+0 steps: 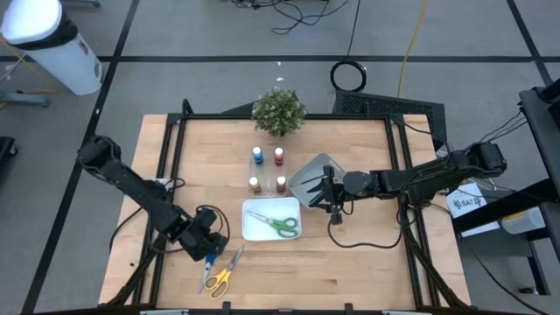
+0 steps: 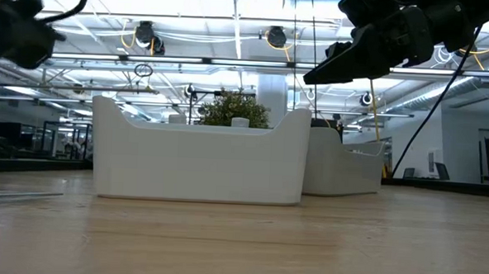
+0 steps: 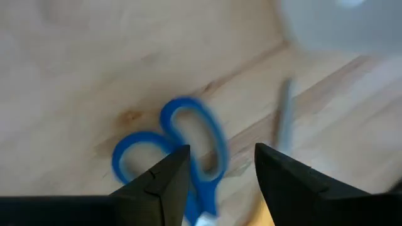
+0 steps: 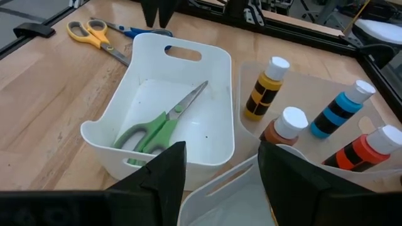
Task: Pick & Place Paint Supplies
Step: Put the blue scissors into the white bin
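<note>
My left gripper (image 3: 220, 164) is open and hovers low over the blue-handled scissors (image 3: 188, 141), which lie flat on the table (image 1: 210, 262); one handle loop sits between the fingertips. Yellow-handled scissors (image 1: 220, 278) lie beside them. Green-handled scissors (image 4: 154, 129) lie in the white tray (image 1: 272, 219). Several small paint bottles stand in a clear tray: blue (image 4: 342, 110), red (image 4: 370, 147), brown (image 4: 286, 129) and yellow-brown (image 4: 267, 88). My right gripper (image 4: 220, 166) is open in the air above the grey tray (image 1: 315, 179), next to the white tray.
A leafy potted plant (image 1: 279, 109) stands at the table's far edge, behind the bottles. The white tray (image 2: 198, 156) and the grey tray (image 2: 342, 170) sit mid-table. Dark frame rails run along the table's left and right sides. Bare wood lies near the right front.
</note>
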`<action>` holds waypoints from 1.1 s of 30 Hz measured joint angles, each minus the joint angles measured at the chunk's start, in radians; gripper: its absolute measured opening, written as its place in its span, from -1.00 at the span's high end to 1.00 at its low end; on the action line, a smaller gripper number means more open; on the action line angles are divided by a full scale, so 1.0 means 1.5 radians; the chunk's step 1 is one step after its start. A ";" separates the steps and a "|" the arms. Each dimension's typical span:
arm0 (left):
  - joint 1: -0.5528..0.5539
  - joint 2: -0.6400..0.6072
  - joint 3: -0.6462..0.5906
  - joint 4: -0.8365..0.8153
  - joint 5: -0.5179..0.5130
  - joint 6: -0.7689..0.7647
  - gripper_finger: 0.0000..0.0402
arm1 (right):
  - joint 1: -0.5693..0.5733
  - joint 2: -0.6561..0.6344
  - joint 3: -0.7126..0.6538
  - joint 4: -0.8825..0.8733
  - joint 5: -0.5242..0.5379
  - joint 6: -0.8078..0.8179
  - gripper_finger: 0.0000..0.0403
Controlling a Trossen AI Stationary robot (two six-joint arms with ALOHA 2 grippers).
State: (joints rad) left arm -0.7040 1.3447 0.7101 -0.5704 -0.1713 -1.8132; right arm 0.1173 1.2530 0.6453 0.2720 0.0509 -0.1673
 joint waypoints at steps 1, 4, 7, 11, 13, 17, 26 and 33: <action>0.000 0.011 0.000 -0.003 0.018 -0.004 0.07 | 0.000 0.000 0.000 0.000 0.000 -0.001 0.07; -0.002 0.042 0.000 -0.014 0.069 -0.031 0.07 | 0.000 0.000 0.000 0.000 0.000 -0.001 0.07; -0.004 0.079 0.000 -0.003 0.101 -0.038 0.07 | 0.000 0.000 0.000 0.000 0.000 -0.001 0.07; 0.002 0.112 0.001 0.019 0.089 -0.040 0.07 | 0.000 0.000 0.000 0.000 0.000 -0.001 0.07; 0.007 0.121 0.003 0.017 0.086 -0.039 0.07 | 0.000 0.000 0.000 0.000 0.000 -0.001 0.07; 0.020 0.130 0.004 -0.031 0.099 -0.041 0.07 | 0.000 0.000 0.000 0.000 0.000 -0.001 0.07; 0.039 0.131 0.004 -0.124 0.073 -0.048 0.13 | 0.000 0.000 0.000 0.005 0.000 -0.001 0.07; 0.041 0.133 -0.001 -0.134 -0.005 -0.042 0.63 | 0.000 0.000 0.000 0.005 0.000 -0.001 0.07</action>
State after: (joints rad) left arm -0.6425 1.5446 0.7080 -0.7716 -0.1793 -1.8756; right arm 0.1175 1.2533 0.6453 0.2802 0.0509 -0.1692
